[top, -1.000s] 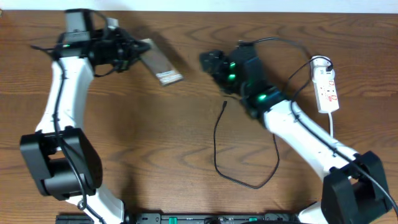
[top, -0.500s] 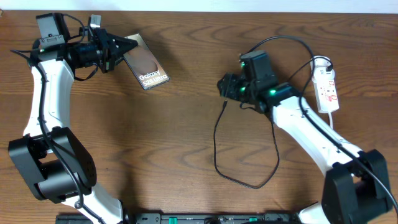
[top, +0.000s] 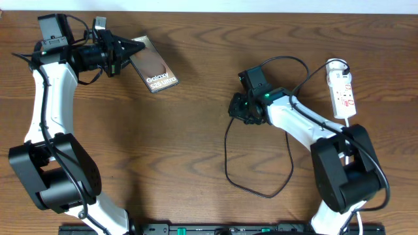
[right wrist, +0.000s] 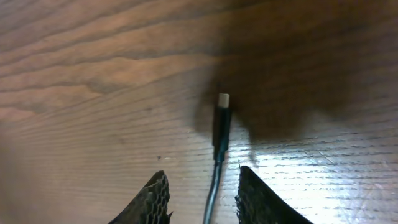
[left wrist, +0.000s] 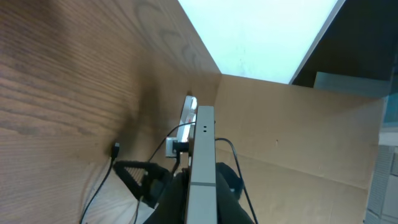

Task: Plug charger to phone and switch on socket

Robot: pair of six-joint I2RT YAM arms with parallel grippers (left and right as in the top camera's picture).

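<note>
The phone [top: 157, 69] is held tilted above the table's back left, screen with white "Galaxy" lettering facing up, and my left gripper [top: 136, 51] is shut on its upper end. The left wrist view shows the phone [left wrist: 201, 163] edge-on between the dark fingers. The charger [top: 226, 163] loops over the middle of the table. Its plug tip [right wrist: 222, 99] lies on the wood just ahead of my right gripper [right wrist: 203, 175]. The cable [right wrist: 214, 186] runs between the two black fingers with a gap on each side, so the jaws stand open. The socket [top: 343, 93] lies at the right.
A thick white cord [top: 348, 129] leaves the socket toward the front, beside the right arm. A black cable [top: 287, 60] arches over the right arm's wrist. The table's back edge meets a pale wall behind both grippers.
My right gripper has swung down and toward the front onto the charger's plug end, its jaws narrowing. The left arm turned the phone screen-up early on, then held still.
</note>
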